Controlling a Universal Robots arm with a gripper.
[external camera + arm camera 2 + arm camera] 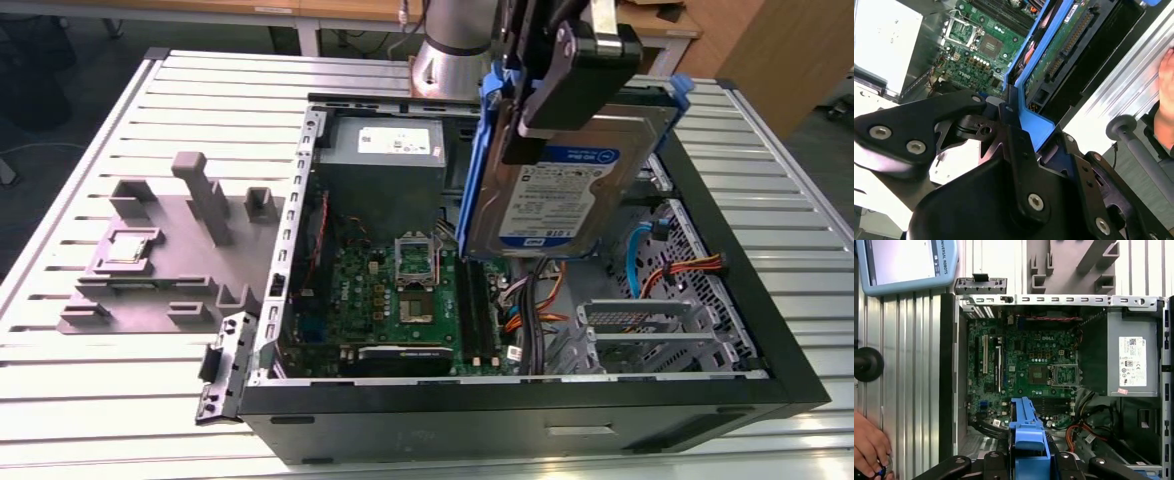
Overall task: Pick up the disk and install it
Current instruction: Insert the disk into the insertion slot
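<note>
The disk [554, 190], a silver-grey drive with a white-and-blue label and blue rails on its edges, hangs tilted above the middle of the open computer case [787, 385]. My gripper [547, 110] is shut on its upper end, black fingers clamping the blue rail. In the second wrist view the disk [1066, 42] shows its circuit-board side and connector, with the gripper [1021, 137] closed around the blue rail end. In the first wrist view the blue rail of the disk [1025, 422] sticks out from the gripper [1026, 462] over the motherboard's edge.
Inside the case lie the motherboard [400, 295], the grey power-supply box [380, 160] and a metal drive cage [654, 330] among orange and blue cables. A grey fixture [174, 250] sits on the slatted table. A person's hand [869, 450] and a pendant screen [904, 265] are beside the case.
</note>
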